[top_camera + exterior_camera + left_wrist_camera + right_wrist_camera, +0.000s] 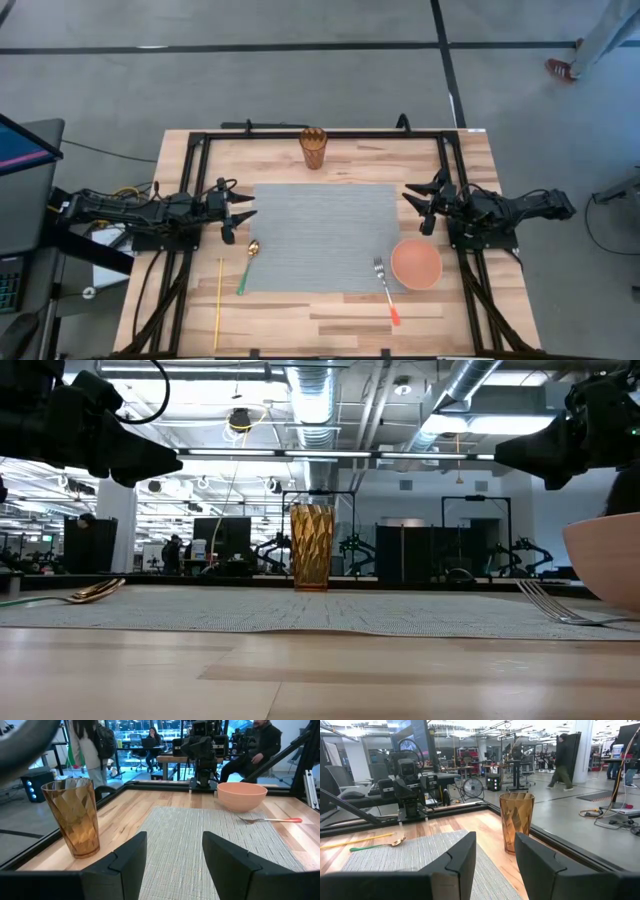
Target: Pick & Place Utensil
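Note:
A grey placemat [325, 236] lies in the middle of the table. A fork with an orange handle [386, 290] rests with its tines on the mat's near right corner, beside a pink bowl [416, 264]. A gold spoon with a green handle [247, 265] lies across the mat's near left edge. An amber faceted cup [313, 147] stands beyond the mat's far edge. My left gripper [243, 212] hovers open at the mat's left edge. My right gripper [412, 201] hovers open at its right edge. Neither touches anything.
A yellow stick [219, 301] lies on the bare wood near the left edge. A black frame [320, 133] runs around the table top. People stand and sit in the room beyond the table [261, 745].

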Action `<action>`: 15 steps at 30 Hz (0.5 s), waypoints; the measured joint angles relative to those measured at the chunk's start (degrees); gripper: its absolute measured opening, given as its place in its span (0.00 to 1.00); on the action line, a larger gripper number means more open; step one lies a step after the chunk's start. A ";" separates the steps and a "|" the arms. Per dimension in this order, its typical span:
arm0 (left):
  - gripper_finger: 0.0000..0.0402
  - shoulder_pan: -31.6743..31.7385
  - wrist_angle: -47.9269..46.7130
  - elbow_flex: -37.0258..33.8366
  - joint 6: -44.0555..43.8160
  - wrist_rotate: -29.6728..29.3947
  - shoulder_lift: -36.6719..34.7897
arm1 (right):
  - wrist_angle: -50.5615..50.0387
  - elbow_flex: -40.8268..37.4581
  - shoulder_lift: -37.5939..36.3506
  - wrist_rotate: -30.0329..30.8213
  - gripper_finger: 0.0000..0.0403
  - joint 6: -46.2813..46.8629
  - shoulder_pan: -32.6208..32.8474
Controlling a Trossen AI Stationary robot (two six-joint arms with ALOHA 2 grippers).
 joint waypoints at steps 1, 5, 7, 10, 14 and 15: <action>0.48 0.01 0.02 0.01 0.00 0.00 0.00 | 0.00 0.00 0.01 0.01 0.32 -0.01 -0.01; 0.48 0.00 0.10 0.00 0.21 -0.01 0.00 | 0.00 0.02 -0.01 0.00 0.32 0.01 0.00; 0.48 0.00 0.24 0.01 3.10 -0.28 0.00 | 0.00 0.00 0.01 -0.01 0.32 0.01 0.01; 0.48 0.01 0.33 0.00 6.04 -0.43 0.00 | 0.00 0.00 -0.01 0.01 0.32 -0.01 -0.01; 0.48 0.00 0.35 0.02 6.10 -0.43 0.00 | 0.36 0.00 0.00 0.00 0.32 0.03 -0.03; 0.48 0.00 0.37 0.00 6.00 -0.43 0.00 | 0.68 -0.01 0.01 -0.03 0.32 0.67 0.08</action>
